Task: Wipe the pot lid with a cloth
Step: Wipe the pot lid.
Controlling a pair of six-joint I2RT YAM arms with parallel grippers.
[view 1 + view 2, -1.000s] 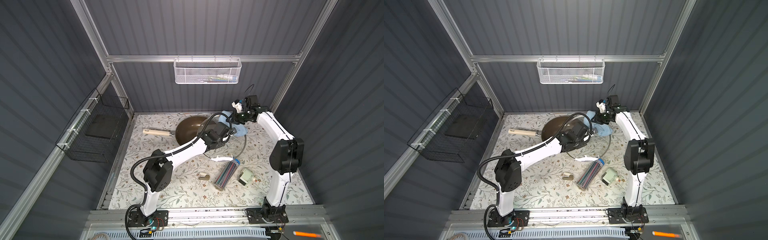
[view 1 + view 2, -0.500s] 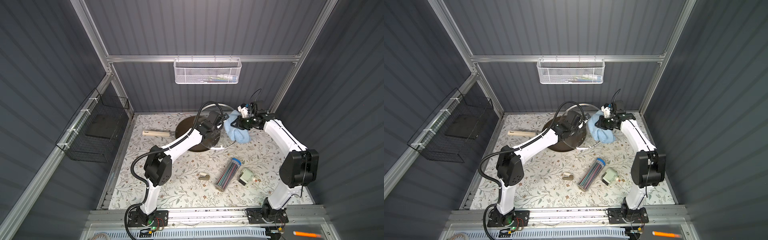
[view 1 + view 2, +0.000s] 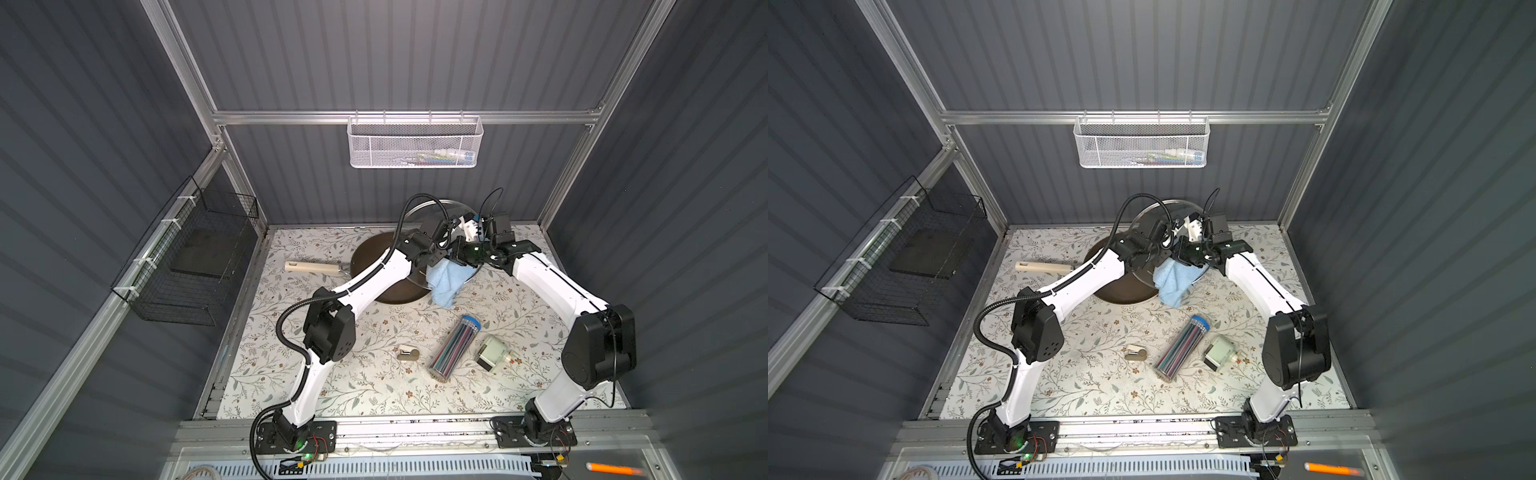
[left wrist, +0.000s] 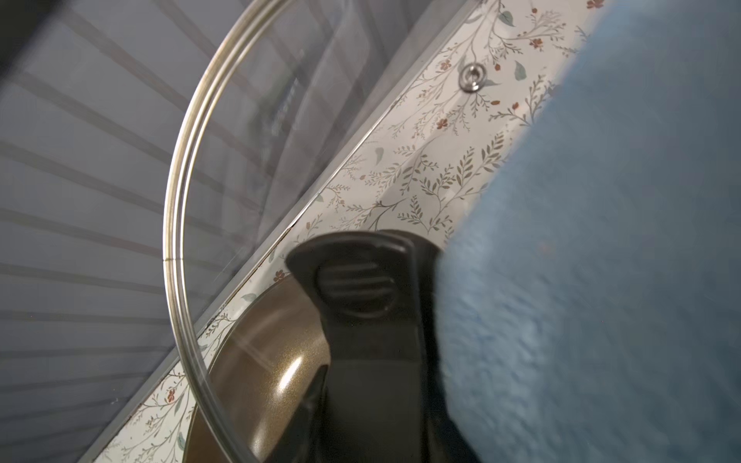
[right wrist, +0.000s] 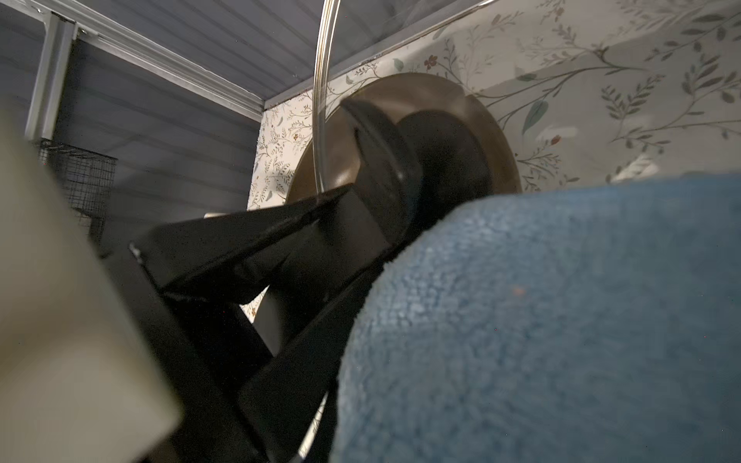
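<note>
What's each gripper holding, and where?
Left gripper: lid, by its black handle. Right gripper: cloth, bunched at its top; exact pinch hidden.

Both arms outstretched toward the rear, left claw (image 3: 441,249) and right claw (image 3: 456,258) clamped, nearly touching.

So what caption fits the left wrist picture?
Black gripper clamps the clear glass pot lid's black handle; fluffy light blue cloth alongside.

- No writing, label, brand or number can be read on anything here.
- The items in the white basket (image 3: 414,142) on the back wall carry print too small to read.
</note>
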